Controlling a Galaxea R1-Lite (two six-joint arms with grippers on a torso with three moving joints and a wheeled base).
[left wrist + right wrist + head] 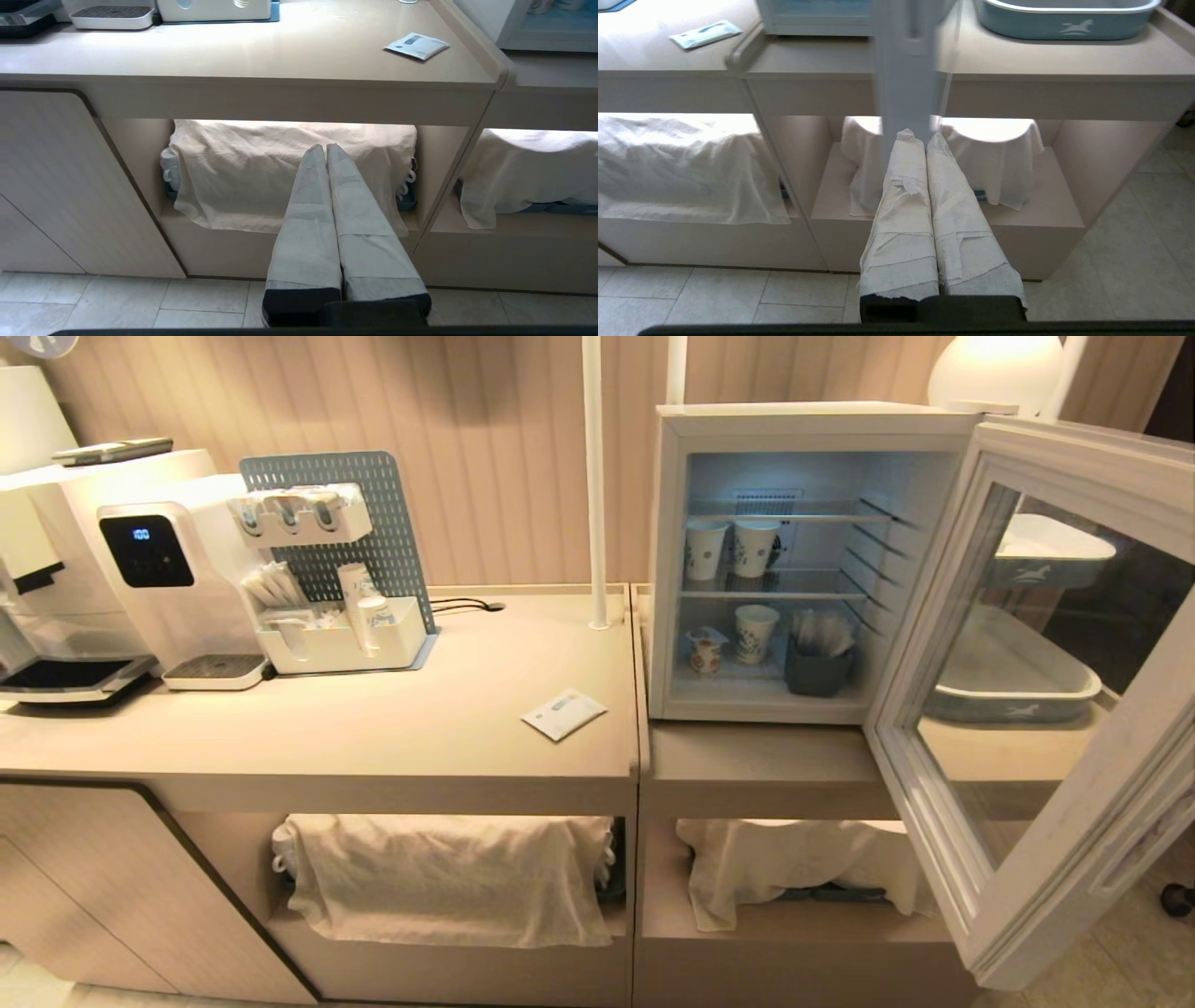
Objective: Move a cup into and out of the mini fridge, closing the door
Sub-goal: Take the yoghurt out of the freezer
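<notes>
Nearest, low before the counter, both arms are moving. The left gripper [325, 148] has its cloth-wrapped fingers [308, 219] pressed together and empty, pointing at the draped towel [243, 172] in the open cubby. The right gripper [915, 135] is likewise clenched on nothing, just in front of the edge of the door [1036, 709], which stands swung wide to the right.

Beyond, the mini fridge [667, 569] sits on the lower counter [756, 756], lit inside. On its floor the cup [705, 653] stands at the left, a patterned paper cup [754, 633] just beside it, and a dark holder [817, 672] of packets to the right. Two more paper cups [730, 549] stand on the wire shelf above.

On the main countertop [373, 728] lies a small white sachet [564, 713]. Farther left stand a water dispenser [154, 569] and a white organiser [341, 639] against a pegboard. Through the door glass, two blue-grey trays [1013, 686] show. A ribbed beige wall closes the back.
</notes>
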